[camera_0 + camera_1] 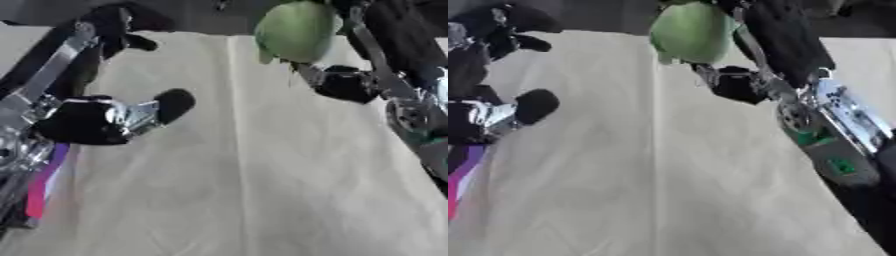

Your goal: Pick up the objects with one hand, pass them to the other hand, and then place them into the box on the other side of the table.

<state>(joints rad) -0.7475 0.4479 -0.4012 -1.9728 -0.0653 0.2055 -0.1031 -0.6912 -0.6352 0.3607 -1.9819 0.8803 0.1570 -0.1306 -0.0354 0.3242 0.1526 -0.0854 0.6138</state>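
Observation:
A pale green rounded object [296, 31] hangs above the cloth-covered table at the top centre. My right hand [354, 80] comes in from the right, its fingers and thumb curled round the green object's right side and underside. My left hand [96, 117] is at the left edge, lower down and apart from the object, with its fingers spread and nothing between them. One black fingertip [173, 104] points toward the middle of the table.
A beige cloth [245, 190] covers the table, with a crease running down its middle. A pink and purple strip [44, 185] shows at the lower left edge beside my left arm. The dark floor beyond the table runs along the top.

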